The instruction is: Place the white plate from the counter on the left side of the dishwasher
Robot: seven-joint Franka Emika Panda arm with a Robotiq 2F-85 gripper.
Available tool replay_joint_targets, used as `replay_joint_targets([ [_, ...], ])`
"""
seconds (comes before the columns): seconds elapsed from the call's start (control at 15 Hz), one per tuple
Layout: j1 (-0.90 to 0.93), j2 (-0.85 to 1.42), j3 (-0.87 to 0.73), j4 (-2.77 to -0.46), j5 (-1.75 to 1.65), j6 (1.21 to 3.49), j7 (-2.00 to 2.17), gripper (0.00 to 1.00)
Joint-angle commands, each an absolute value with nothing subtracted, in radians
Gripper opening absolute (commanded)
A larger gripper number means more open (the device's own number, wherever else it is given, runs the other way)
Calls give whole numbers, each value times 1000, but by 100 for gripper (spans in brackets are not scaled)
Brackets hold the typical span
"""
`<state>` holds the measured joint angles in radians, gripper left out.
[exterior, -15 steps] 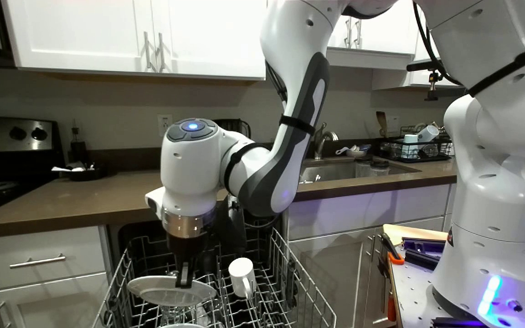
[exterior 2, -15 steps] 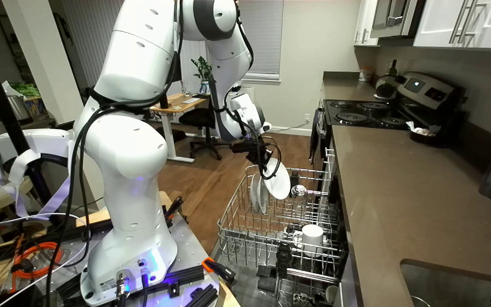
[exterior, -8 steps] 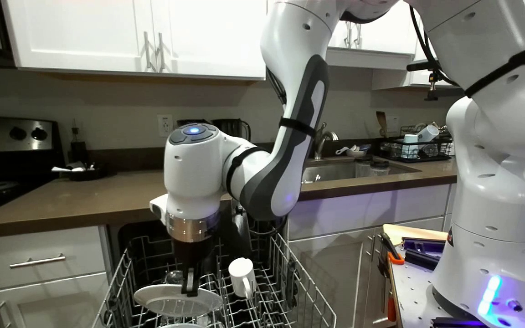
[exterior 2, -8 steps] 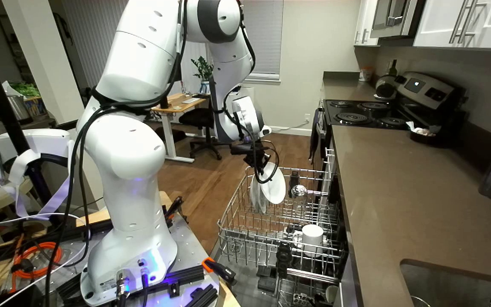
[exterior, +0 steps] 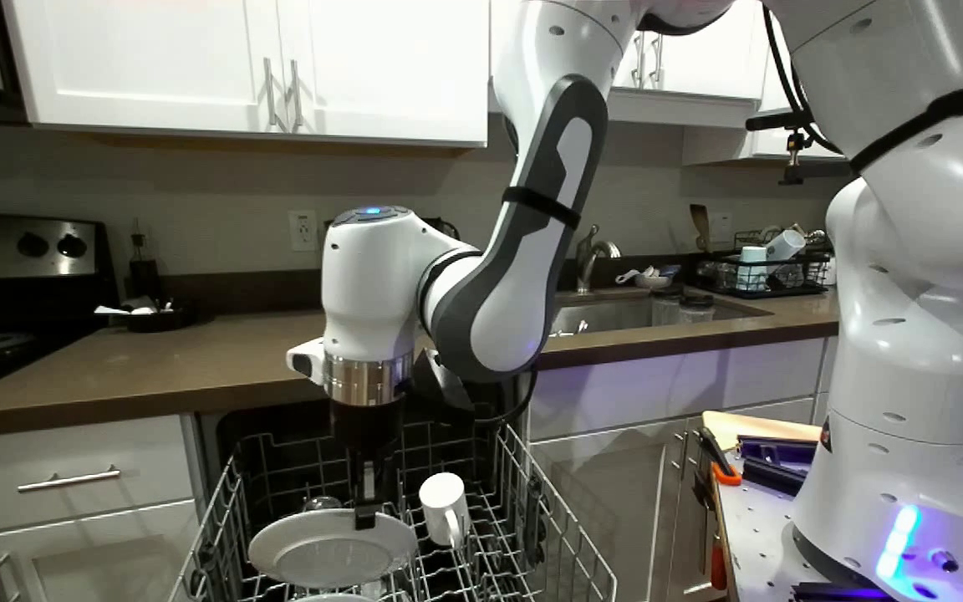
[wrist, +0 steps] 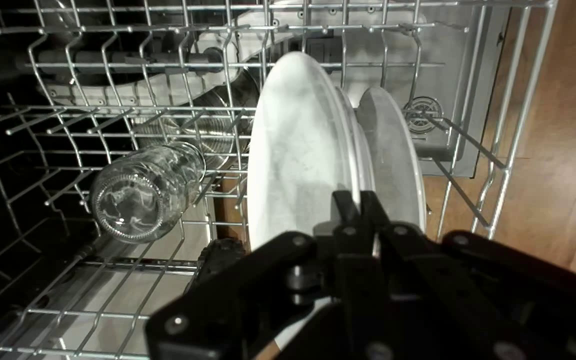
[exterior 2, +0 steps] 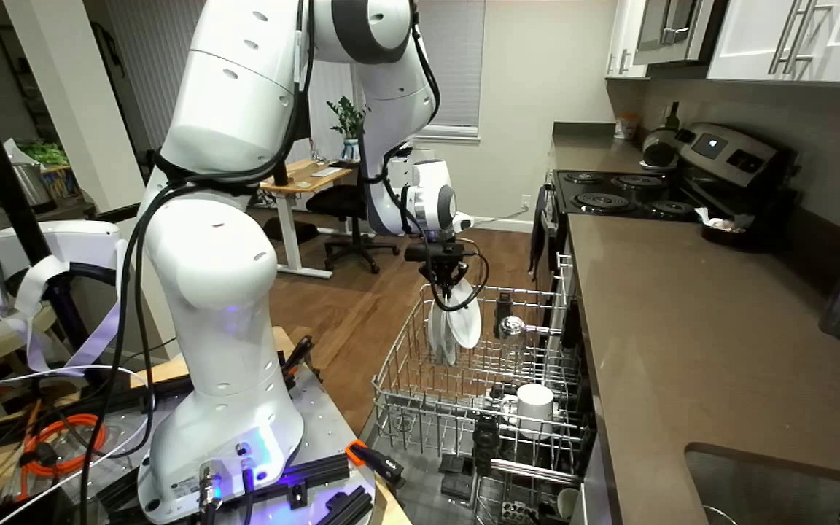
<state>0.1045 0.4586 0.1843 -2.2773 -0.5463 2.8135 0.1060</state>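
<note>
Because only the top rim is pinched, the lower part of the white plate (wrist: 293, 150) is left free to slip down into place, which I take to be the reason for that hold. The gripper (wrist: 352, 196) has its jaws closed up, just the rim's thickness between them. The plate stands on edge, slightly tilted, in the left part of the dishwasher (exterior: 206, 525) in an exterior view, lowered down into the rack. Right beside it, other plates (wrist: 388, 145) are racked on edge much the same way, presumably so water reaches both faces. I can't tell whether its bottom edge is seated; if not, letting go now might tip it. A clear glass (wrist: 143, 195) and a mug (exterior: 443, 502) sit apart, out of its way.
</note>
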Motion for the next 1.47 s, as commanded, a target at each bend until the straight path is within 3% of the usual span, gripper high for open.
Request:
replay_joint_targets([
  [0.0, 51, 426, 211, -2281, -395, 2848, -149, 5],
  [0.53, -137, 518, 383, -2167, -91, 2803, -539, 5],
  [1.4, -107, 588, 363, -2046, -17, 2579, -553, 5],
])
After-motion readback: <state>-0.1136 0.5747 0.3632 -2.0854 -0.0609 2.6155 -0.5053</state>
